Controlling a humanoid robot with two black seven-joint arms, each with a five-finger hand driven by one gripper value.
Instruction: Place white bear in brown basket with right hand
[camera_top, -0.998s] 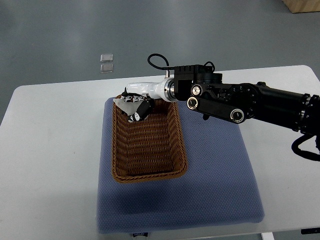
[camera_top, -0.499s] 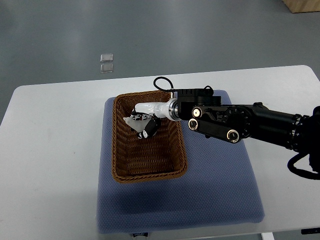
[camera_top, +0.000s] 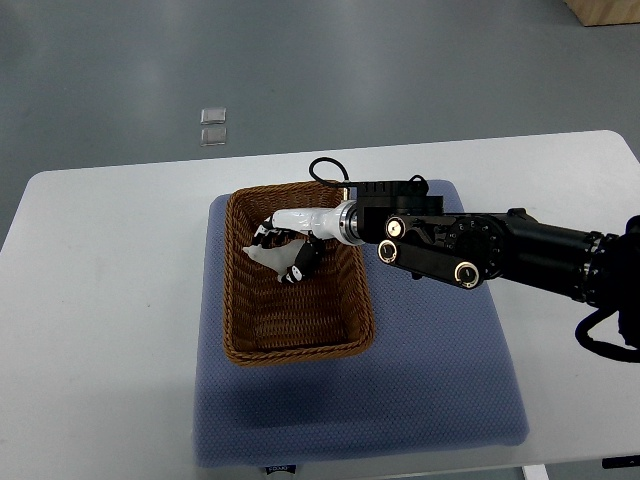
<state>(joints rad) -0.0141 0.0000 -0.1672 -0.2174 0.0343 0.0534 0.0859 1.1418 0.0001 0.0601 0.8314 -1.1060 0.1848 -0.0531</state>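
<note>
The brown wicker basket (camera_top: 355, 300) sits on a blue mat on the white table. My right arm comes in from the right, and its hand (camera_top: 287, 247) is low inside the far half of the basket. The fingers are opening around the small white bear (camera_top: 264, 255), which is down near the basket floor and partly hidden by the hand. I cannot tell whether the bear touches the floor. The left arm is out of view.
The blue mat (camera_top: 430, 370) covers the middle of the white table (camera_top: 110, 300). The black forearm (camera_top: 480, 245) stretches over the mat's right side. Two small clear squares (camera_top: 212, 125) lie on the grey floor beyond the table.
The right hand with the bear moved from above the basket's far rim forward and down into the basket. In the last half second it sank only slightly.
</note>
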